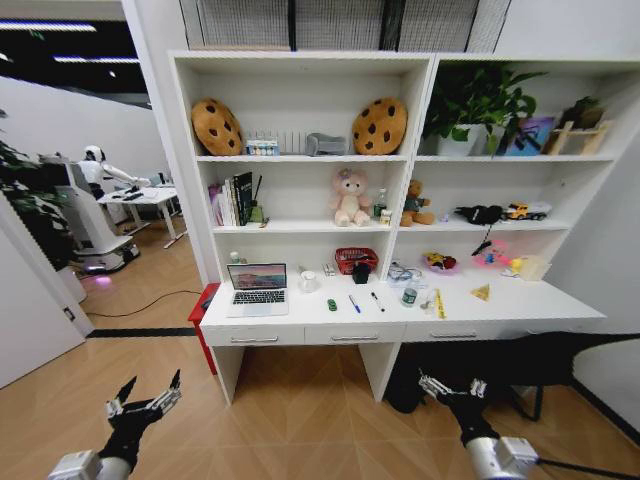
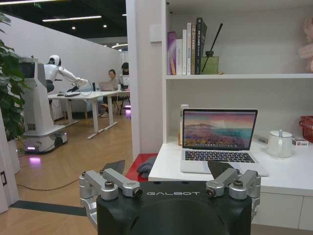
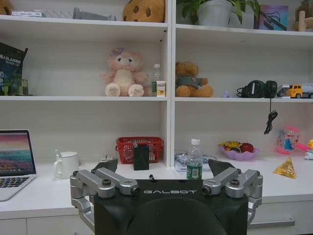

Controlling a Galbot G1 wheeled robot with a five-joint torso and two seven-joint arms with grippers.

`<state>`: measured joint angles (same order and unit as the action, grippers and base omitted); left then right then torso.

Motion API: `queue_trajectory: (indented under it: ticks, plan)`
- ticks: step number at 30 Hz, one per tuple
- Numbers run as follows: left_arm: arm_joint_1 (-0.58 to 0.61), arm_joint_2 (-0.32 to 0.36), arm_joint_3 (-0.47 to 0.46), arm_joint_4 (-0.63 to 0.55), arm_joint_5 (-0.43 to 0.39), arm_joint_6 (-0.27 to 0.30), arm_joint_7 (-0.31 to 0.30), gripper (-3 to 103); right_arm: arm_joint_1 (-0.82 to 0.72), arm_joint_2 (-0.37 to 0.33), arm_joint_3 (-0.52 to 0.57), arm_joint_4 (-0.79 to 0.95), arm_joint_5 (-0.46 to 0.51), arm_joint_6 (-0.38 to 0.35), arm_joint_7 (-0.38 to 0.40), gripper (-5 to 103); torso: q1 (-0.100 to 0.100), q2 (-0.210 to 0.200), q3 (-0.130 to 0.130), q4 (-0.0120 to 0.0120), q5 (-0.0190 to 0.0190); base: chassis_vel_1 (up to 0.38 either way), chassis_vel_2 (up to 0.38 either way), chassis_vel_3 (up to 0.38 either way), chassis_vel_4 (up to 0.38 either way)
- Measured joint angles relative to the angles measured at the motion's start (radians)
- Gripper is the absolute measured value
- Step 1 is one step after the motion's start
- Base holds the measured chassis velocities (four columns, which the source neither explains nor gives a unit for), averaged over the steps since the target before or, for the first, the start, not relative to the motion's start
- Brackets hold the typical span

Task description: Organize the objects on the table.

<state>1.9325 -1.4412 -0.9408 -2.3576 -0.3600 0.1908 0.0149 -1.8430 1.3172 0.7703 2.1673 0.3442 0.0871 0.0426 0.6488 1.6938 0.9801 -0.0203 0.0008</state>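
The long white table (image 1: 300, 318) stands some way ahead of me. On it sit an open silver laptop (image 1: 258, 290), a tiny green toy car (image 1: 331, 304), a blue pen (image 1: 354, 303), a black pen (image 1: 377, 300) and a small green-labelled bottle (image 1: 409, 297). My left gripper (image 1: 150, 383) is held above table height at the left, open and empty. My right gripper (image 1: 450, 383) is held above table height at the right, also open and empty. The left wrist view faces the laptop (image 2: 219, 139) past the left gripper (image 2: 166, 169). The right wrist view looks past the right gripper (image 3: 164, 169) at the bottle (image 3: 194, 160).
A red basket (image 1: 355, 260), a white mug (image 3: 66, 164), a fruit bowl (image 3: 238, 149) and small toys sit at the desk's back. Shelves above hold plush toys, cookie cushions, books and plants. A red box (image 1: 203, 312) stands by the desk's left end. Wooden floor lies between me and the desk.
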Motion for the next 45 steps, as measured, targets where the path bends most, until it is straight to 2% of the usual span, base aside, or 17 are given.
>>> queue_trajectory:
  ticks: [19, 45]
  plan:
    - [0.021, -0.008, 0.004, -0.026, 0.019, -0.005, 0.002, 96, 0.002, 0.006, 0.013, -0.002, 0.030, 0.018, -0.012, 100, 0.000, 0.000, 0.000, 0.0000, 0.0001, -0.024, 0.025, 0.027, -0.023]
    - [0.020, -0.010, 0.005, -0.026, 0.023, -0.010, 0.007, 96, -0.008, 0.024, 0.010, -0.011, 0.025, 0.047, -0.028, 100, 0.000, 0.000, 0.000, -0.0001, -0.0001, -0.212, 0.204, 0.222, -0.210]
